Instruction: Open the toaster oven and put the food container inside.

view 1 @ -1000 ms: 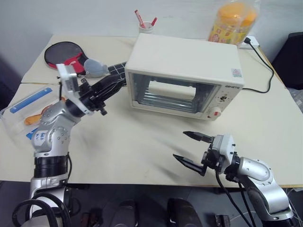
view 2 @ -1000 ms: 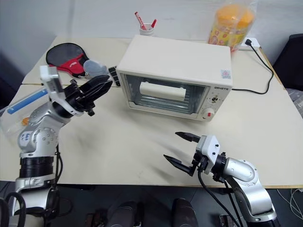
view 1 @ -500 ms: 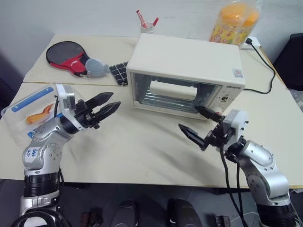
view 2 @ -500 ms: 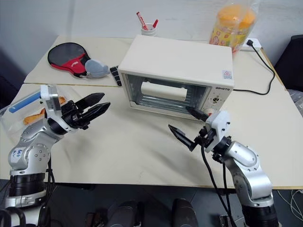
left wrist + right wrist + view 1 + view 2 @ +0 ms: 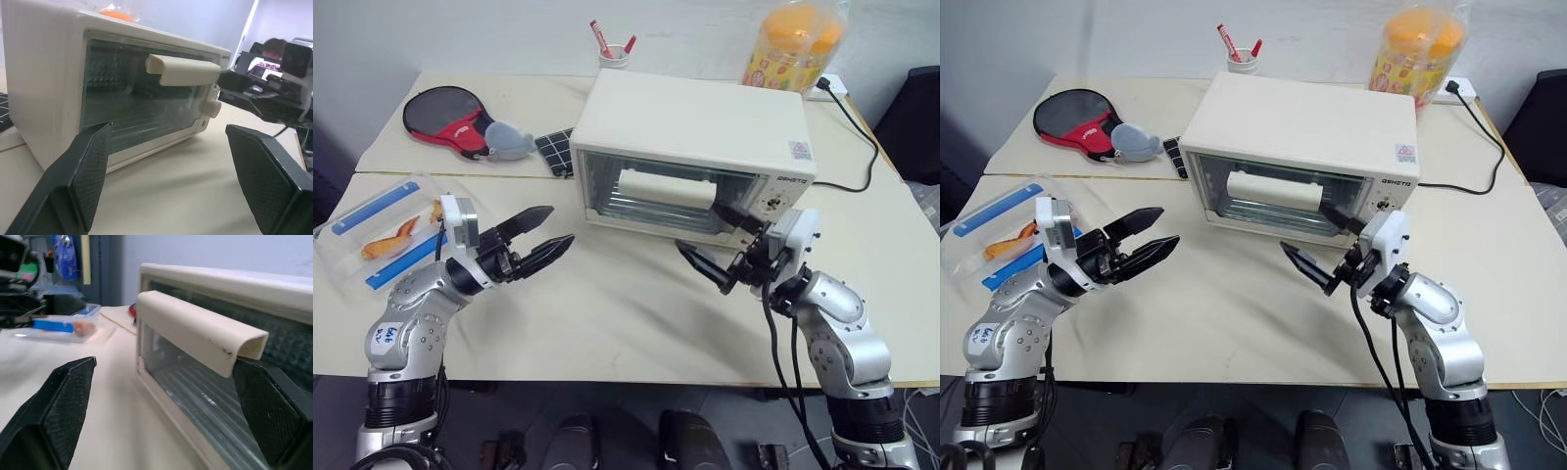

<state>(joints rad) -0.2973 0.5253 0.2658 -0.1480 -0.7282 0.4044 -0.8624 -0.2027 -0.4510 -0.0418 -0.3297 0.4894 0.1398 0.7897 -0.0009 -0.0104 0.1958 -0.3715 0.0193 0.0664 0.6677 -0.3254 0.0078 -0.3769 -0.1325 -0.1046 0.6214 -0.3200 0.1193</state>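
Step now: opening the oven (image 5: 695,147), door still shut. R hand (image 5: 717,247) is spread near the handle (image 5: 666,186); L hand (image 5: 540,235) spread, empty. Next: R must catch handle & pull down.

The cream table (image 5: 607,313) carries the toaster oven (image 5: 695,157) at its centre, door shut, with a black power cord (image 5: 862,147) running off toward the far right corner. On the left edge lies the food container (image 5: 382,230), lid on, blue clip strips up; toward the far left lie a red and black paddle (image 5: 450,116), a grey pouch (image 5: 509,142) and a black grid-marked item (image 5: 551,149). At the far edge stand a white cup of red pens (image 5: 615,54) and an orange snack jar (image 5: 793,44).
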